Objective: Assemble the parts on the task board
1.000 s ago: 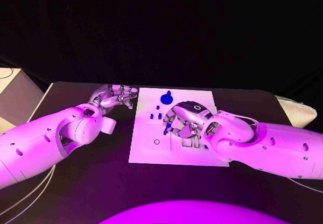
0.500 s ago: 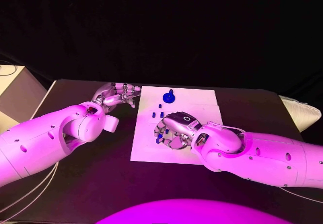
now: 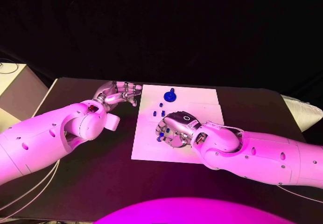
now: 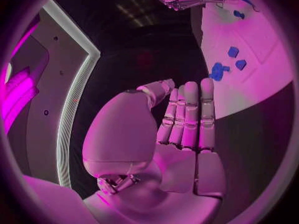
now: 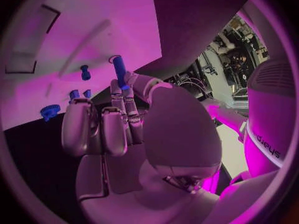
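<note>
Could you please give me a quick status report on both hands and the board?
Right hand pinching a blue peg over the task board. Left hand open, beside the board's edge. Other blue parts on board; nothing blocking.

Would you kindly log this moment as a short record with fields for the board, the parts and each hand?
board: white task board on the black table
held part: blue peg pinched by the right hand over the board
loose parts: blue gear-like piece near the far edge; small blue pieces nearer the middle
left hand: beside the board's far left corner, fingers together, holding nothing
</note>
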Robot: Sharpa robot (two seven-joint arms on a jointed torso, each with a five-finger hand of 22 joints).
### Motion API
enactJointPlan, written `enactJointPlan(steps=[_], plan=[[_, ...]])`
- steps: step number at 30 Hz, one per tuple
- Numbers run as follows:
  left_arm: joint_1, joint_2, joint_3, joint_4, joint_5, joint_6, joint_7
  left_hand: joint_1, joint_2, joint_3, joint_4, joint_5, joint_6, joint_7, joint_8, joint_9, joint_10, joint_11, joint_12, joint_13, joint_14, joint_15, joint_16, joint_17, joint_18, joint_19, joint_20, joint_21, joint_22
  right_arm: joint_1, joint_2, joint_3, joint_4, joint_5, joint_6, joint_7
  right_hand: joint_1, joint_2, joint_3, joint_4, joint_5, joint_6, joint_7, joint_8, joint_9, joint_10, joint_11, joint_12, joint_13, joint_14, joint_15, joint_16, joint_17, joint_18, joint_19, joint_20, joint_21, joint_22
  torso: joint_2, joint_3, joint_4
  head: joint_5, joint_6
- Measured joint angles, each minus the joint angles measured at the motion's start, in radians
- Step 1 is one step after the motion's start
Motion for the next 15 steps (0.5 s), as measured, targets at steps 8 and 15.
enactJointPlan(steps=[8,15], plan=[[0.0,-0.001,0.0,0.001,0.0,0.0,0.0,0.0,0.0,0.0,0.0,0.0,0.0,0.0,0.0,-0.001,0.0,0.0,0.0,-0.002,0.0,0.0,0.0,-0.001,0.0,0.0,0.0,-0.004,-0.002,-0.002,0.011,-0.002,-0.016,-0.006,-0.004,-0.004,0.0,0.0,0.001,-0.001,0.001,0.0,0.0,0.0,0.0,0.0,0.0,0.002,0.0,0.0,0.0,0.0,0.0,0.0,0.0,0.0,0.0,0.0,0.0,-0.0007,-0.0004,0.002,-0.002],[0.0,-0.004,0.0,0.004,0.0,0.0,-0.001,0.0,0.0,0.0,0.0,0.0,0.0,0.0,0.0,-0.001,0.0,0.0,0.0,-0.002,0.0,0.0,0.0,-0.001,0.0,0.0,0.0,-0.004,-0.002,-0.003,0.019,-0.006,-0.03,-0.011,-0.006,-0.01,0.0,0.0,0.001,-0.001,0.004,0.0,0.0,0.0,0.0,0.0,0.0,0.002,0.0,0.0,0.0,0.0,0.0,0.0,0.0,0.0,0.0,0.0,0.0,-0.0011,-0.0006,0.003,-0.005]])
